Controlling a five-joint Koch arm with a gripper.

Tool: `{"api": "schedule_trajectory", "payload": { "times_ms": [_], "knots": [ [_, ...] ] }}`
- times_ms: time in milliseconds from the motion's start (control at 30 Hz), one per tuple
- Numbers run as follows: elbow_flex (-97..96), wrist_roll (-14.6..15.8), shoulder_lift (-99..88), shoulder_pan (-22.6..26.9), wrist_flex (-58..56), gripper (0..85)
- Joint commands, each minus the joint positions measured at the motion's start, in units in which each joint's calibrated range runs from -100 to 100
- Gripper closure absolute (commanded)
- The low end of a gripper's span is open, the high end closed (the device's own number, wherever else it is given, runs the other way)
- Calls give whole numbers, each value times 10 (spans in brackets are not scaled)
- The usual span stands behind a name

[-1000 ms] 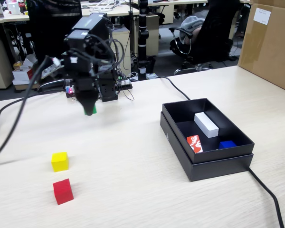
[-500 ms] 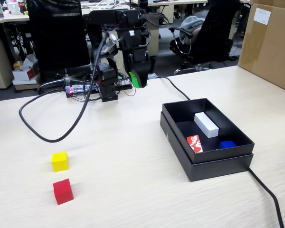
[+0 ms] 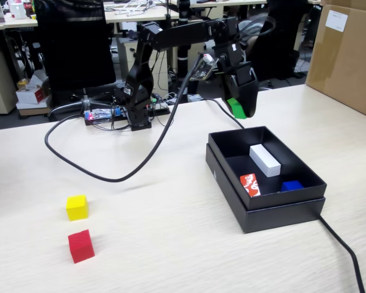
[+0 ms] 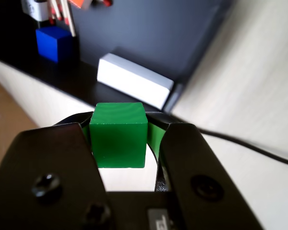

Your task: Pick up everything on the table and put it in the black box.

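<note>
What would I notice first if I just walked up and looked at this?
Probably the black gripper up in the air, pinching a bright green cube just above the far rim of the black box. Next come the yellow cube and the red cube, sitting close together on the pale table at the left of the fixed view, far from the box.

We're in an office: at twelve o'clock, desks [image 3: 140, 15] and black swivel chairs [image 3: 274, 43]; a brown carton [image 3: 348, 55] at two o'clock.
</note>
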Motion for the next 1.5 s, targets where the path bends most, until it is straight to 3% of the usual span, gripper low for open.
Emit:
{"api": "schedule_trajectory", "payload": {
  "times_ms": [0, 233, 267, 333, 600, 733, 933, 1167, 1467],
  "knots": [
    [74, 18, 61, -3, 26, 846],
    [78, 29, 133, -9, 74, 846],
    [76, 33, 151, -7, 79, 750],
    [71, 32, 154, -6, 79, 672],
    [49, 31, 145, -4, 79, 454],
    [56, 32, 86, -1, 78, 439],
    [11, 30, -210, 14, 65, 439],
    [-77, -14, -369, -39, 63, 442],
    [-177, -105, -398, -192, 58, 430]
  ]
}}
